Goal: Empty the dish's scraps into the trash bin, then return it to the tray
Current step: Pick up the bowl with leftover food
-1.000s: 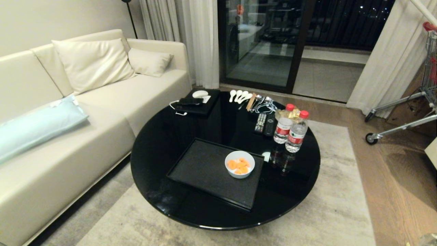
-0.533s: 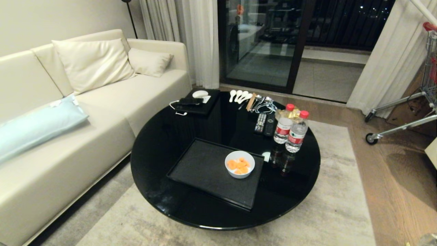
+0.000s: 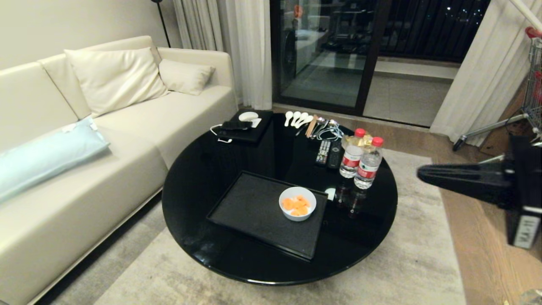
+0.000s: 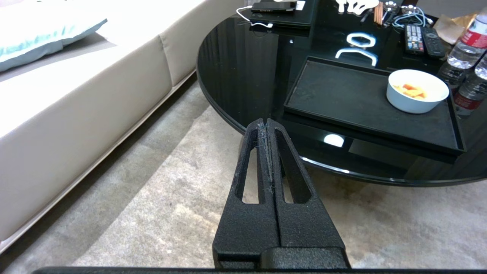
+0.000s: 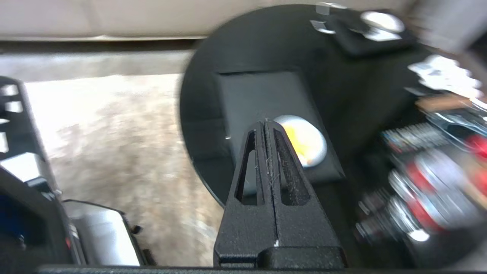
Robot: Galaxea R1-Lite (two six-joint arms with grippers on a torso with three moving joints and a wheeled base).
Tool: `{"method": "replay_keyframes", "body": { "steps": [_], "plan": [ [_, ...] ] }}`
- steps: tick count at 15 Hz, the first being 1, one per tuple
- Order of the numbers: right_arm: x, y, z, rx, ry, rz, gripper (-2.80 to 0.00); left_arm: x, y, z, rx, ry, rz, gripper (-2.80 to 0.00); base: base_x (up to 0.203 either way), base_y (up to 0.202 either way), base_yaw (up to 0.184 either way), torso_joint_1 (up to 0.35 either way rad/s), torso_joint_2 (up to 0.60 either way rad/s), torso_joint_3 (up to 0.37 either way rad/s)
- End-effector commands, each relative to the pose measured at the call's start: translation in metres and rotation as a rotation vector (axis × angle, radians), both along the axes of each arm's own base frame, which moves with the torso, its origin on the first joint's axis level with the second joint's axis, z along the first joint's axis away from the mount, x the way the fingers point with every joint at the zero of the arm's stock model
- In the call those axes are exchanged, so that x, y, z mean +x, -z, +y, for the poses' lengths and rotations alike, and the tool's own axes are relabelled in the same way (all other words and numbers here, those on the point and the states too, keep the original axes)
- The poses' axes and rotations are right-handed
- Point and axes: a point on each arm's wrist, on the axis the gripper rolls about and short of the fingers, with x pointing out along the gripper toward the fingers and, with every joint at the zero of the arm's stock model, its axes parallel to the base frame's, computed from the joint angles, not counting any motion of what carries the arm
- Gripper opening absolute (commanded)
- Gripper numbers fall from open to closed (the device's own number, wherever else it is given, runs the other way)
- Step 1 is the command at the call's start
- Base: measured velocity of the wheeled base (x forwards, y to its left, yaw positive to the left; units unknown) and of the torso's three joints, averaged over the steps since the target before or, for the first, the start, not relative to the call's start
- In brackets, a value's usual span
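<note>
Sofa [image 3: 84,140], cream, with cushions, at far left beside the round black table [image 3: 203,169]. Tray [image 3: 250,207], black, on the table's near half; dish [image 3: 297,203] sits in the tray's right part, holding the scraps [image 3: 296,204], orange pieces. Black box [image 3: 247,127] with a phone at the table's far edge; white spoons [image 3: 296,118], cables and two remotes [image 3: 329,153] further right. Two water bottles [image 3: 360,161] stand just beside the tray's right end, between dish and right gripper [image 3: 423,174], which enters from the right, clenched and empty, well apart from the table. Left gripper [image 4: 267,123], seen only in its wrist view, is likewise clenched and empty, held above table height, short of the near edge. Right wrist view, blurred, adds what may be a metal bin [image 5: 102,236] on the floor; the head view does not show it.
</note>
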Motion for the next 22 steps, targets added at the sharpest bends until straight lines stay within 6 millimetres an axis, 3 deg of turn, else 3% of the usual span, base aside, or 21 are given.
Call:
{"method": "replay_keyframes", "body": {
  "steps": [1, 3, 5, 8, 12, 15, 16, 17, 22],
  "plan": [
    [0.055, 0.021, 0.06, -0.072, -0.075, 0.117, -2.8, 0.0, 0.0, 0.0, -0.001, 0.0, -0.001, -2.8, 0.0, 0.0, 0.0, 0.0, 0.0, 0.0],
    [0.084, 0.03, 0.096, -0.062, -0.037, 0.171, -2.8, 0.0, 0.0, 0.0, -0.001, 0.0, -0.001, -2.8, 0.0, 0.0, 0.0, 0.0, 0.0, 0.0],
    [0.116, 0.033, 0.133, 0.003, 0.108, 0.248, -2.8, 0.0, 0.0, 0.0, -0.001, 0.0, -0.001, -2.8, 0.0, 0.0, 0.0, 0.0, 0.0, 0.0],
    [0.151, 0.052, 0.171, 0.033, 0.306, 0.429, -2.8, 0.0, 0.0, 0.0, -0.001, 0.0, -0.001, -2.8, 0.0, 0.0, 0.0, 0.0, 0.0, 0.0],
    [0.175, 0.104, 0.192, -0.028, 0.576, 0.693, -2.8, 0.0, 0.0, 0.0, -0.001, 0.0, -0.001, -2.8, 0.0, 0.0, 0.0, 0.0, 0.0, 0.0],
    [0.191, 0.133, 0.185, -0.057, 0.727, 0.798, -2.8, 0.0, 0.0, 0.0, -0.001, 0.0, -0.001, -2.8, 0.0, 0.0, 0.0, 0.0, 0.0, 0.0],
    [0.197, 0.14, 0.18, -0.058, 0.757, 0.813, -2.15, 0.0, 0.0, 0.0, -0.001, 0.0, -0.001, -2.8, 0.0, 0.0, 0.0, 0.0, 0.0, 0.0],
    [0.203, 0.145, 0.177, -0.059, 0.774, 0.82, 0.0, 0.0, 0.0, 0.0, -0.001, 0.0, -0.001, -2.8, 0.0, 0.0, 0.0, 0.0, 0.0, 0.0],
    [0.231, 0.16, 0.169, -0.036, 0.823, 0.821, 0.0, 0.0, 0.0, 0.0, -0.001, 0.0, -0.001, -2.8, 0.0, 0.0, 0.0, 0.0, 0.0, 0.0]
  ]
}}
